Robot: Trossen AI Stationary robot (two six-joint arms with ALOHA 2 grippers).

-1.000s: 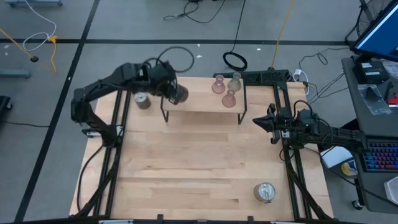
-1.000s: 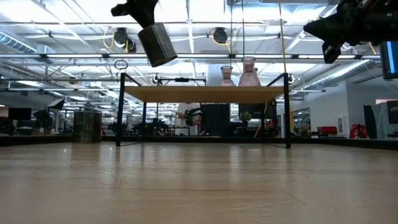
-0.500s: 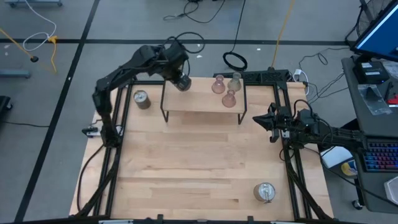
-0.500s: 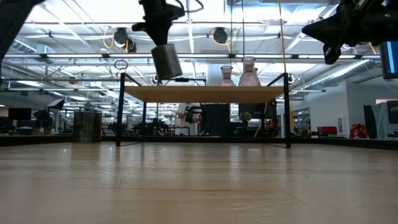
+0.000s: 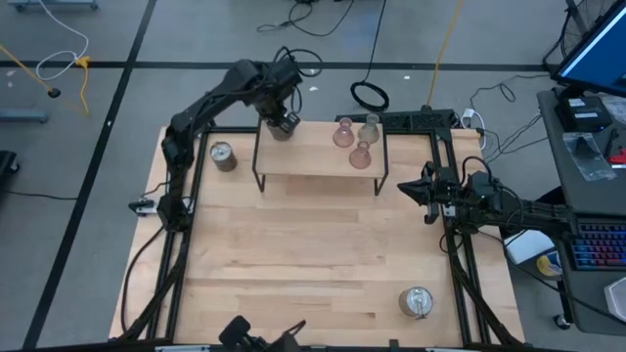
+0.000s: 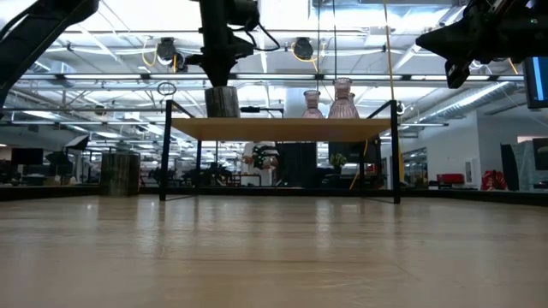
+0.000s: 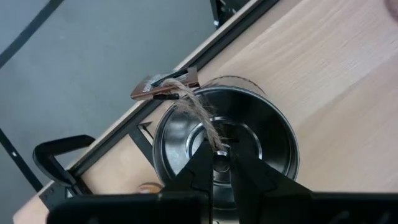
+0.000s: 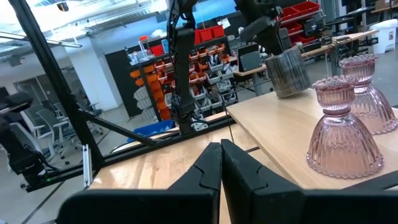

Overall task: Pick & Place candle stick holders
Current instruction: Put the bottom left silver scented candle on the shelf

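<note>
My left gripper (image 5: 281, 119) is shut on a round silver-bronze metal holder (image 6: 222, 102) at the far left corner of the raised wooden shelf (image 5: 318, 164). Three pink and greenish glass holders (image 5: 343, 134) (image 5: 369, 127) (image 5: 361, 154) stand on their wide bases on the shelf's right half. A second metal holder (image 5: 223, 155) stands on the table left of the shelf, and a third (image 5: 417, 301) stands near the table's near right corner. My right gripper (image 5: 406, 193) is shut and empty, in the air right of the shelf. My left gripper pinches the small post in the middle of the metal holder's hollow (image 7: 221, 163) between its two fingers. The fingers come from above, pointing down into the cup. The holder is upright, its base level with the shelf top (image 6: 222, 116). A twine with a brown tag (image 7: 165, 87) hangs over its rim.
The shelf stands on thin black legs (image 5: 260, 182) at the table's far middle. Black frame rails (image 5: 460, 264) run along the table's left and right edges. The wooden table top (image 5: 303, 264) lies bare between the shelf and the near edge. A dark object (image 5: 259, 337) sits at the near edge.
My left gripper has carried the metal holder toward the table's far edge and down onto the shelf's far left corner. The holder hung tilted above the shelf a second ago and now stands upright.
</note>
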